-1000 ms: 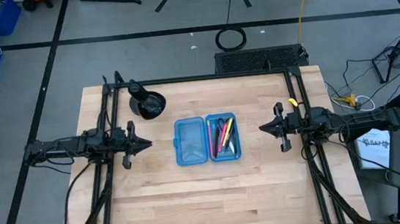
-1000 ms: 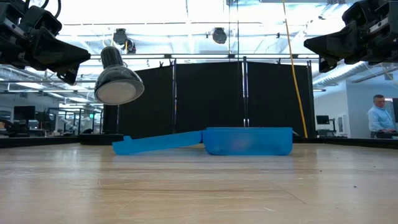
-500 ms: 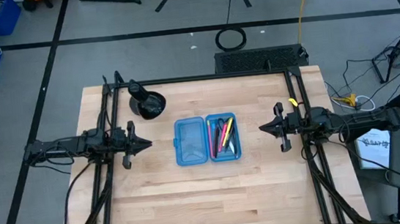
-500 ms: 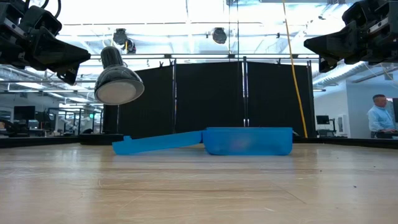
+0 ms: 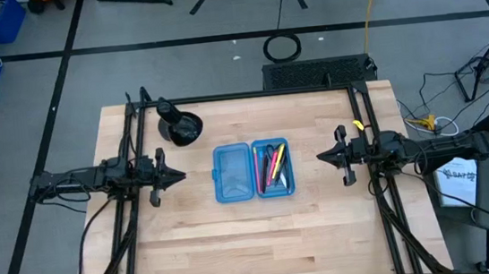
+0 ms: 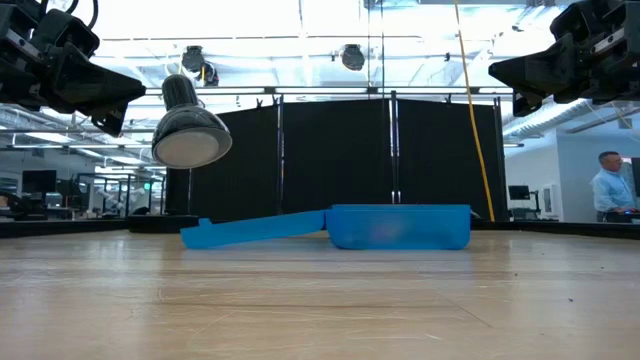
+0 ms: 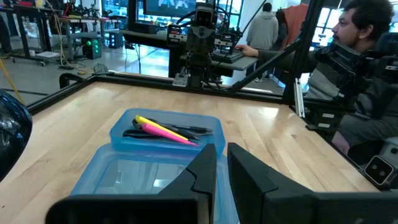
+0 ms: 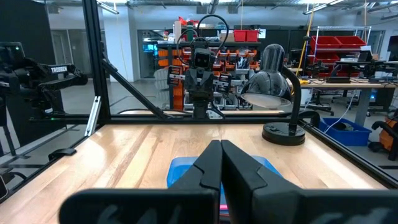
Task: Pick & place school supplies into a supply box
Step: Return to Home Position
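Observation:
The supply box (image 5: pixel 253 169), a translucent blue case, lies opened flat at the table's middle. Its left half (image 5: pixel 232 172) is bare. Its right half (image 5: pixel 273 167) holds the school supplies (image 7: pixel 165 130): pink, yellow and dark pens lying lengthwise. In the low view the deeper half (image 6: pixel 398 227) rests on the wood and the flatter half (image 6: pixel 255 230) slants off it. My left gripper (image 5: pixel 179 176) hovers left of the box, pointing level at it, shut with only a thin slit between its fingertips (image 7: pixel 222 167). My right gripper (image 5: pixel 321 157) hovers right of the box, shut (image 8: pixel 221 149), and holds nothing.
A black desk lamp (image 5: pixel 180 125) stands on the far left of the table, its head tilted toward the box (image 6: pixel 190 135). Black frame rails (image 5: pixel 134 148) run along the table's left, right and far sides. A seated person (image 7: pixel 357 68) shows beyond the table's right side.

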